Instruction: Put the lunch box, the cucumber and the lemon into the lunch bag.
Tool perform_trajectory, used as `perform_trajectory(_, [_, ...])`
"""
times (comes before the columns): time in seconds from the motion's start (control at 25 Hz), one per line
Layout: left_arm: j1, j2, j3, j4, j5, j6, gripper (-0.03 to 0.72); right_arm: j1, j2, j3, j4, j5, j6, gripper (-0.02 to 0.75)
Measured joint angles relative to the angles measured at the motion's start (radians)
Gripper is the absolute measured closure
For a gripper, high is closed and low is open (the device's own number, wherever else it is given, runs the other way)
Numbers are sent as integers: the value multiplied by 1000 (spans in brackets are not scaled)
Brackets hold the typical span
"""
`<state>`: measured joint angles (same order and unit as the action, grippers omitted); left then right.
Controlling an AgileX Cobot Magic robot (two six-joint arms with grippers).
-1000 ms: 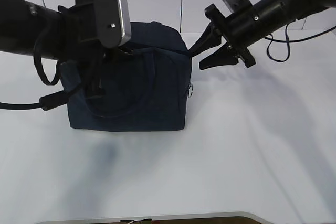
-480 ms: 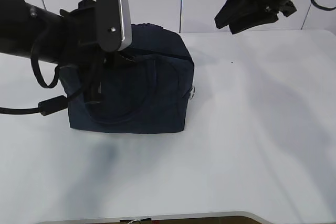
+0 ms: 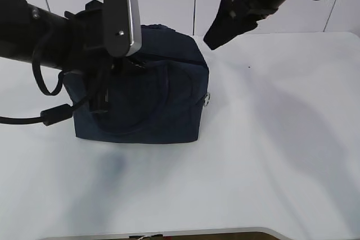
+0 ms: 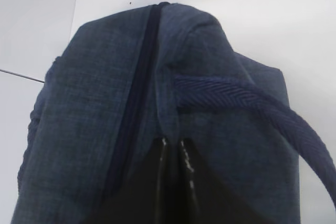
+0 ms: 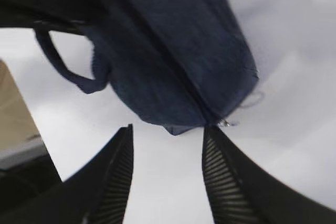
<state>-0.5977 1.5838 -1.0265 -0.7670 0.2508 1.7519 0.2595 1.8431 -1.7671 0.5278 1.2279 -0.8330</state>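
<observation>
Lunch bag [image 3: 140, 91] sits on white bench [image 3: 270, 155], zipper [image 4: 137, 93] closed. Soft fabric, likely sags; webbing handle [image 4: 247, 103] offers firmest hold. Left tool [image 4: 176, 153] clenched on top fabric. Beyond, right tool [image 5: 168, 174] released, holding nothing.

A: What's diff vs a sec ago?

B: Right gripper [image 3: 216, 35], black w/ ribbed fingers, was right by the top right corner of the boxy dark navy fabric lunch bag [image 3: 152, 102]. It went up & away toward the wall, now swung back, higher than at first, tip above that corner, not touching.

A: Bag moved?

B: Slightly. Small metal ring pull [image 3: 207, 99] on its right side hangs a bit lower.
</observation>
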Motion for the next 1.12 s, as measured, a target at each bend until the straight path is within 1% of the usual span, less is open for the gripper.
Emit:
perform_trajectory(0.16, [0, 0, 0, 0, 2, 0, 697, 37, 0, 0, -15, 4, -109, 384])
perform_trajectory(0.4, [0, 0, 0, 0, 3, 0, 697, 38, 0, 0, -63, 3, -284, 384])
perform_trajectory(0.64, [0, 0, 0, 0, 4, 0, 697, 38, 0, 0, -58, 3, -544, 384])
perform_trajectory(0.76, [0, 0, 0, 0, 6, 0, 697, 38, 0, 0, -27, 3, -598, 384])
perform_trajectory(0.92, [0, -2, 0, 0, 8, 0, 690, 38, 0, 0, -10, 3, -612, 384])
perform_trajectory(0.96, [0, -7, 0, 0, 13, 0, 677, 38, 0, 0, -9, 3, -612, 384])
perform_trajectory(1.04, [0, -17, 0, 2, 29, 0, 620, 38, 0, 0, -7, 3, -612, 384])
perform_trajectory(1.12, [2, -33, 0, 2, 62, 0, 519, 38, -1, 0, -7, 3, -612, 384])
